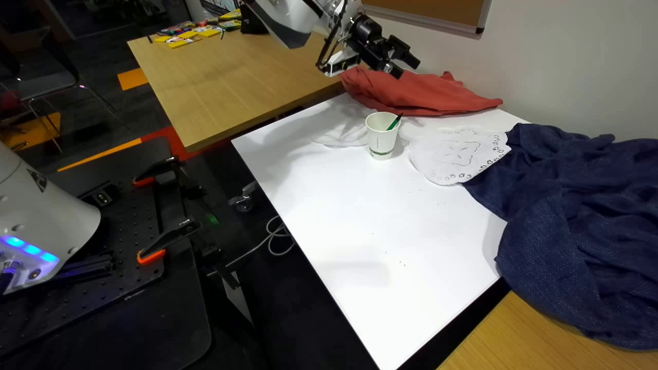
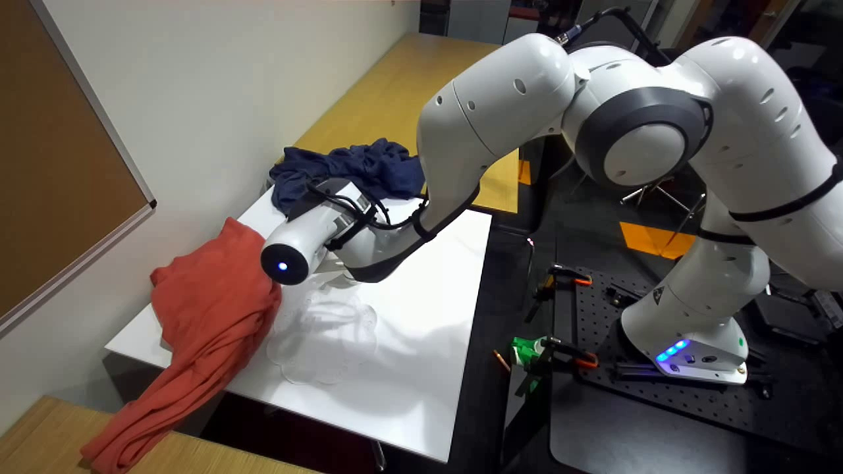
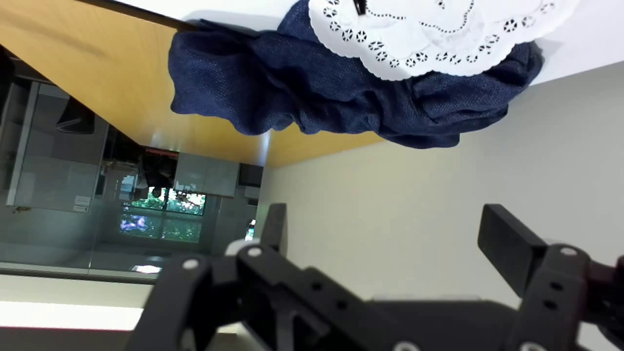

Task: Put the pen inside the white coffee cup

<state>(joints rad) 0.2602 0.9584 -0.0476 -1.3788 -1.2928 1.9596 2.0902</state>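
Observation:
The white coffee cup (image 1: 381, 137) stands upright on the white table in an exterior view, with a green band near its base. The dark green pen (image 1: 395, 122) stands tilted inside it, its dark end sticking out above the rim. In the wrist view only the pen's dark tip (image 3: 360, 7) shows at the top edge. My gripper (image 1: 404, 66) is raised above and behind the cup, apart from it. In the wrist view the gripper (image 3: 385, 229) has its fingers wide apart with nothing between them. In an exterior view the arm hides the gripper and most or all of the cup.
The white table (image 1: 354, 221) carries a lace doily (image 1: 457, 154) beside the cup, a red cloth (image 1: 416, 92) at the back and a dark blue cloth (image 1: 581, 221) along one side. A wall (image 1: 565, 61) rises close behind the cloths. A wooden table (image 1: 231, 77) adjoins.

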